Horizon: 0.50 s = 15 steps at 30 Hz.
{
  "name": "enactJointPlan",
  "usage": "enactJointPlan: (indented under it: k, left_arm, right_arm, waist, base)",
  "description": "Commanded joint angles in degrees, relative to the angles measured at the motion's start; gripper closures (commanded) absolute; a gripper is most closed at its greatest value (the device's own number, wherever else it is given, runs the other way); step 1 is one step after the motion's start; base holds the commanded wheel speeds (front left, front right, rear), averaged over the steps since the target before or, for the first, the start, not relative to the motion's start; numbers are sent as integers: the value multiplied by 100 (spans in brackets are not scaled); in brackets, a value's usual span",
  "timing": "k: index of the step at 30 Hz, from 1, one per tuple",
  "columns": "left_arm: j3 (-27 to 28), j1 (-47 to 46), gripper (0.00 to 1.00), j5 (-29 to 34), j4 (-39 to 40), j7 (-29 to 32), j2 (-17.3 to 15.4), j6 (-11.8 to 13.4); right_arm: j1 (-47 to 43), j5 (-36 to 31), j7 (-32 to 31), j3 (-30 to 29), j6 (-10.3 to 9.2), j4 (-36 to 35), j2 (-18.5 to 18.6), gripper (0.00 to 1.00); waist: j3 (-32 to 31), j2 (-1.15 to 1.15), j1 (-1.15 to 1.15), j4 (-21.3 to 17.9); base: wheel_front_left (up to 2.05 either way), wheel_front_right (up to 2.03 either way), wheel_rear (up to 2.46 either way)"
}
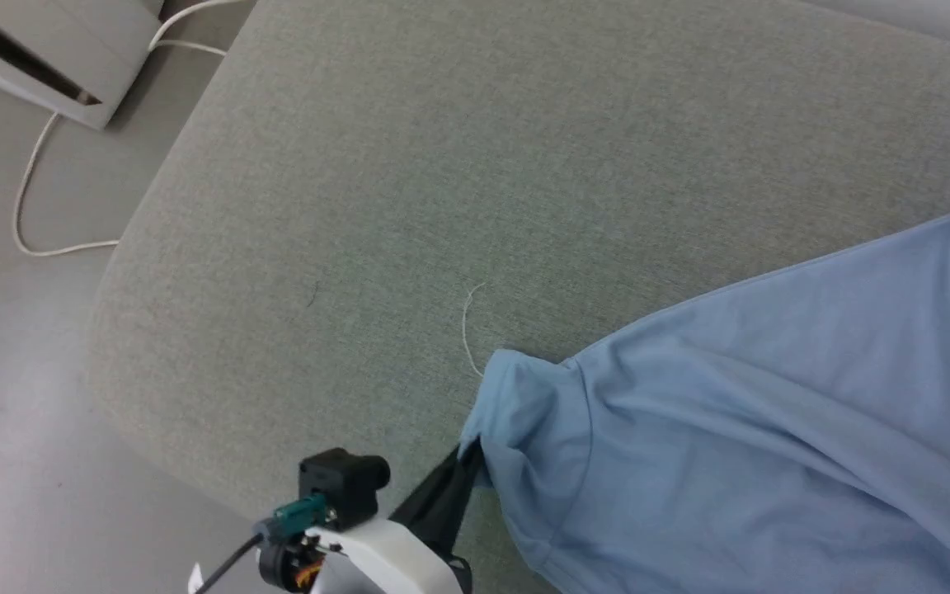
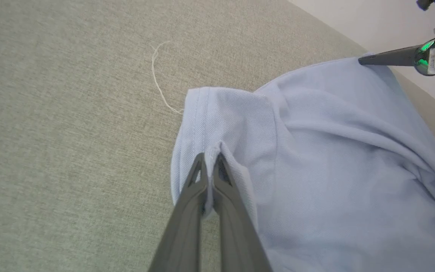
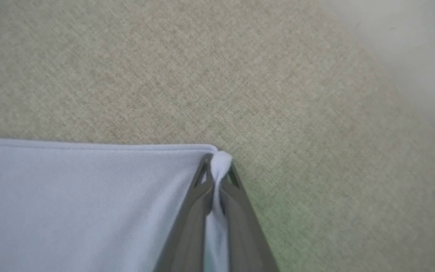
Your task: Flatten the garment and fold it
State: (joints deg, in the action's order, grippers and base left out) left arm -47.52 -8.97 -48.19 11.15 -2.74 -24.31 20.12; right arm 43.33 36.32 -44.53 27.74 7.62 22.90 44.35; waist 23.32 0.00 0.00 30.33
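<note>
The garment, a light blue shirt, lies spread over the lower right of a grey-green fabric surface. My left gripper is shut on the edge of a short sleeve; in the left wrist view the left gripper has a fold of blue cloth pinched between the fingers. My right gripper is shut on a corner of the garment at its straight hem. That right gripper's dark fingers also reach the far corner of the shirt in the left wrist view.
A loose white thread lies on the surface just beyond the sleeve. Left of the surface's rounded edge is grey floor with a white cable and a white box. Bare fabric stretches up and left.
</note>
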Motion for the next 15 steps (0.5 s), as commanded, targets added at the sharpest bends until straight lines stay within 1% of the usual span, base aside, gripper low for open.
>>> enactJointPlan:
  k: [1,4,7,9,13,14,15]
  left_arm:
    - [102,-158,100,62,31,-51,-108,-6]
    - [250,-241,100,100,129,-58,-262,56]
    - [486,-364,100,184,295,-101,-501,153]
    - [652,-470,100,288,459,-96,-715,253]
    - [1035,-753,100,439,812,-63,-1134,391]
    - [1035,-753,100,439,812,-63,-1134,391]
    - [1126,-824,100,455,925,-41,-1211,427]
  right_arm:
    - [15,34,342,62,-13,124,-55,100]
    - [202,48,893,71,-13,41,-85,100]
    - [350,115,1289,65,-13,-68,-70,100]
    - [440,235,1494,14,-13,-171,-92,100]
    - [615,273,1888,7,-13,-518,-15,100]
    - [615,273,1888,7,-13,-518,-15,100]
    - [649,284,1970,-15,-13,-610,2,100]
  waist:
    - [-256,0,0,-258]
    - [-510,0,0,-486]
    - [-795,0,0,-775]
    - [-979,0,0,-986]
    - [-1335,0,0,-1439]
    - [-1335,0,0,-1439]
    - [-1408,0,0,-1541]
  base:
    - [0,0,0]
    - [0,0,0]
    - [0,0,0]
    - [0,0,0]
    - [0,0,0]
    - [0,0,0]
    - [0,0,0]
